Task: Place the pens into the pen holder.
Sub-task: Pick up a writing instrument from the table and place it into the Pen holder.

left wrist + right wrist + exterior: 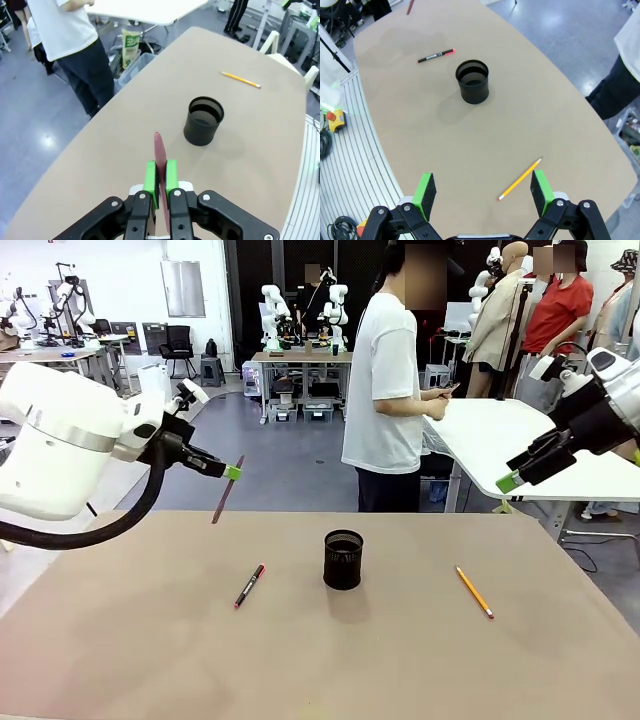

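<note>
1. Tan tabletop [150,660] from the front camera: my left gripper [232,472] hangs above the table's left half. Its jaws are pinched tight on the pinkish-red pencil [226,495], which slants down and to the left, clear of the surface.
2. In the same view, the pen holder [343,560] stands upright near the middle of the table. The black pen [250,586] lies flat to its left and the yellow pencil [474,592] flat to its right, both well apart from it. My right gripper [512,478] sits high at the right edge, gripping nothing. A person [385,390] stands side-on beyond the far edge.
3. On the left wrist camera, the green pads [150,176] clamp the pinkish-red pencil [160,150] between them, its free end pointing out over the table. The pen holder [204,121] is ahead and slightly to one side, with the yellow pencil [241,79] beyond it.
4. On the right wrist camera, my jaws stand spread wide with nothing held. The yellow pencil [520,179] lies on the table below them, nearer the right-hand pad [540,185]. The pen holder [472,81] is farther off, and the black pen [436,55] lies past it.
</note>
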